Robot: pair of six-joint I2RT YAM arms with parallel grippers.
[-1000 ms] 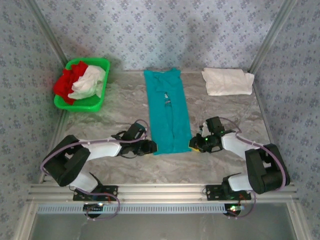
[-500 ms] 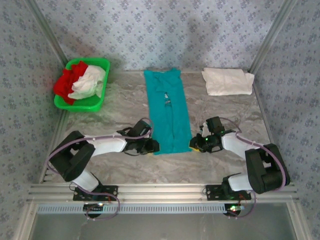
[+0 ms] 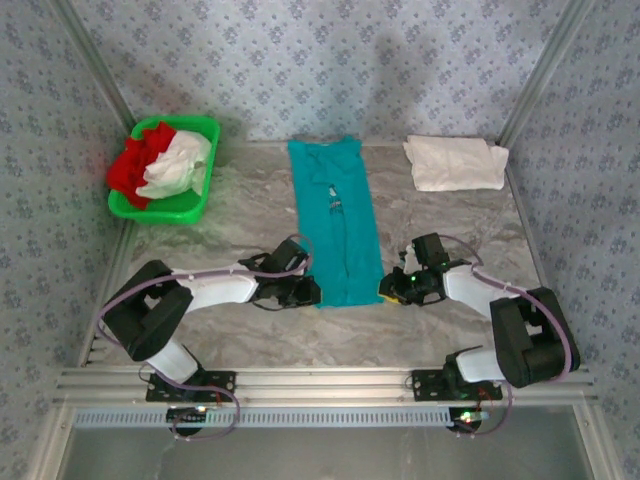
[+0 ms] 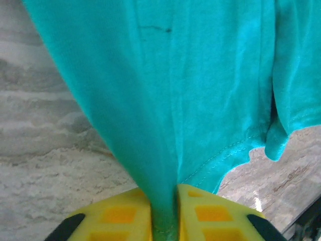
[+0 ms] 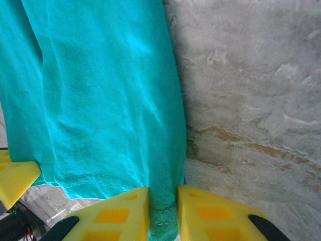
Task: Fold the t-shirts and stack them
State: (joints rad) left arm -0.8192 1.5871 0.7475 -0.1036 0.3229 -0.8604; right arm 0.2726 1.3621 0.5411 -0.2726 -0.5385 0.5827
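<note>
Patterned walls enclose a marbled tabletop [image 3: 230, 215] in the top view, where the teal shirt [image 3: 335, 225] lies as a long narrow strip, its sides folded in. The left pincer [image 3: 312, 292] and right pincer [image 3: 385, 290] sit at its near corners, one on each side. Far left of the teal shirt, a green basket [image 3: 160, 212] holds a crumpled red shirt [image 3: 128, 165] and a crumpled white shirt [image 3: 180, 165], heaped above the rim. To the far right of the teal shirt, a folded white shirt [image 3: 455, 163] lies on the tabletop, well apart. From the left wrist, the left pincer [image 4: 164, 201] is pressed onto a thin gathered ridge of the teal shirt [image 4: 175, 90] near the hem, and a loose flap of cloth hangs just beside it. That bite looks shallow. The cloth could slide out on a lift, or only the top layer could come up and let the folded-in sides fall open. From the right wrist, the right pincer [image 5: 163, 206] is pinching the teal shirt's [image 5: 110, 100] other hem corner, cloth bunched between its yellow fingers [image 5: 115, 216]. If the two arms rise or travel unevenly, the strip would likely skew and the fold land crooked. A hard pull apart could also tug one corner free.
</note>
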